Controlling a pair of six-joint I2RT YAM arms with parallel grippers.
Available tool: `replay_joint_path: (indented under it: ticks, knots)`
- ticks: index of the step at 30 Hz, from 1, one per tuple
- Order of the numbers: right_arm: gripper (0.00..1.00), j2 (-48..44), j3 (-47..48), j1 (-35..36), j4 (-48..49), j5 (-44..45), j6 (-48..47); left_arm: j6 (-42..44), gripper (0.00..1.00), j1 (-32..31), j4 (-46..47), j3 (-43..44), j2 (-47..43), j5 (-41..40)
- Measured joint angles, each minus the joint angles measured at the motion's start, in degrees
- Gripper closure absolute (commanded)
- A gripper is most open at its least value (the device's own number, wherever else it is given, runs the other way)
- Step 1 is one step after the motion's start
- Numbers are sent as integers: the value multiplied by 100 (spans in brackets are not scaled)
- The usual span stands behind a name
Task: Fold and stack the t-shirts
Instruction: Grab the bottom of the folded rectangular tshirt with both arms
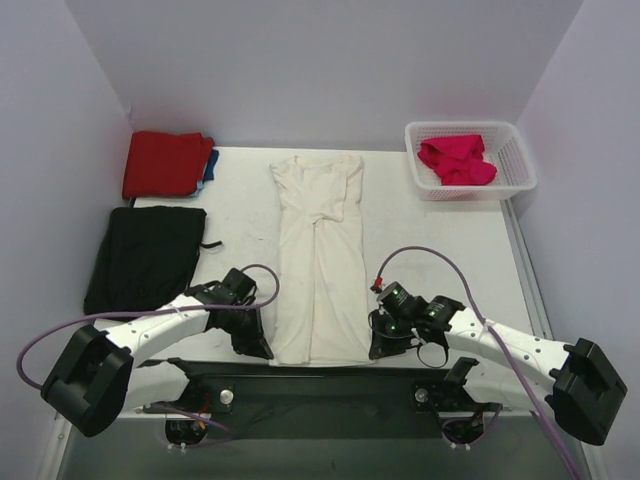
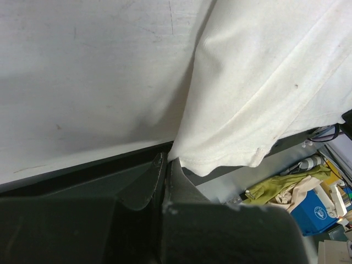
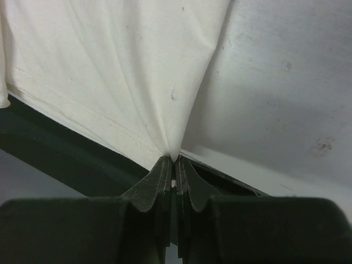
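Note:
A cream-white t-shirt (image 1: 321,262) lies folded into a long narrow strip down the middle of the table, collar at the far end. My left gripper (image 1: 258,345) is shut on the shirt's near left hem corner (image 2: 190,157); the cloth is pinched at its tips (image 2: 166,161). My right gripper (image 1: 381,345) is shut on the near right hem corner, where the cream-white t-shirt (image 3: 110,77) puckers into the closed tips (image 3: 175,160). A red t-shirt (image 1: 165,162) lies folded at the far left over a blue one (image 1: 210,166). A magenta-pink t-shirt (image 1: 456,160) sits in the basket.
A white plastic basket (image 1: 515,165) stands at the far right corner. A black cloth (image 1: 145,255) lies spread on the left side of the table. The table's dark near edge (image 1: 320,370) runs just under both grippers. Purple cables loop from both arms.

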Motion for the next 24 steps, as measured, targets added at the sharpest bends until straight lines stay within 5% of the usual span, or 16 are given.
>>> replay_joint_path:
  ticks: [13, 24]
  knots:
    - [100, -79, 39, 125, -157, 42, 212, 20, 100, -24, -87, -2, -59, -11]
    - [100, 570, 1176, -24, -531, 1040, -20, 120, 100, -26, -374, 1102, 151, -1043]
